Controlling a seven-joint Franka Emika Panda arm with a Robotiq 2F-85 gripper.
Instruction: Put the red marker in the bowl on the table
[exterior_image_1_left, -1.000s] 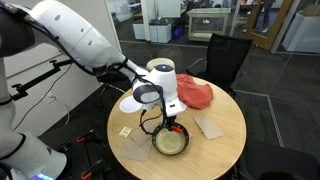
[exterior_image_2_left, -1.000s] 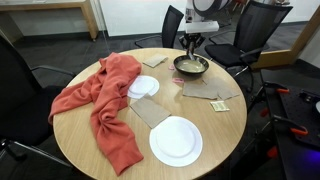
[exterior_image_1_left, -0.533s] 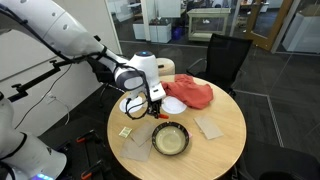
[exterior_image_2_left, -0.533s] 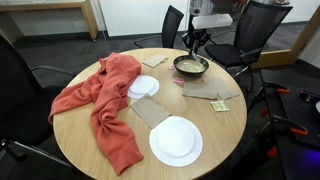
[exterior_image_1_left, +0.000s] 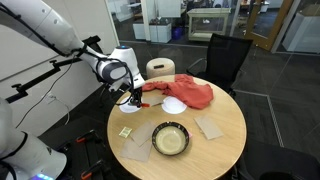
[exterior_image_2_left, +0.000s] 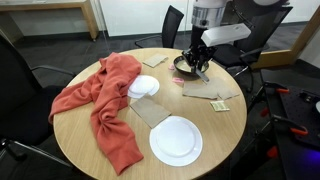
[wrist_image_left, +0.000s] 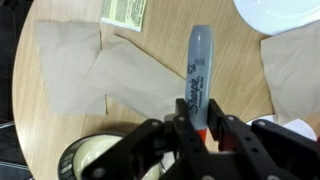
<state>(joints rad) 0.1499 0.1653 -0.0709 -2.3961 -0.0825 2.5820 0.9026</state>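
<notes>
I count one marker (wrist_image_left: 198, 75), one bowl (exterior_image_1_left: 170, 139), two plates (exterior_image_2_left: 176, 140), four napkins (exterior_image_2_left: 150, 111) and one red cloth (exterior_image_2_left: 100, 100) on the worktop (exterior_image_2_left: 225, 135). My hand (wrist_image_left: 200, 128) pinches the marker's grey barrel, red cap pointing outward, raised over the worktop near the bowl.

Smooth wooden table (exterior_image_2_left: 218, 132) — soft red cloth (exterior_image_2_left: 100, 95), matt paper napkins (wrist_image_left: 70, 70)

Arm (exterior_image_1_left: 45, 25) comes in from the left, elbow high, wrist (exterior_image_1_left: 112, 70) bent down. Gripper (exterior_image_1_left: 133, 98) pointing downward, fingers (wrist_image_left: 224, 134) clamped on red marker (wrist_image_left: 197, 85), which sticks out past the tips.
</notes>
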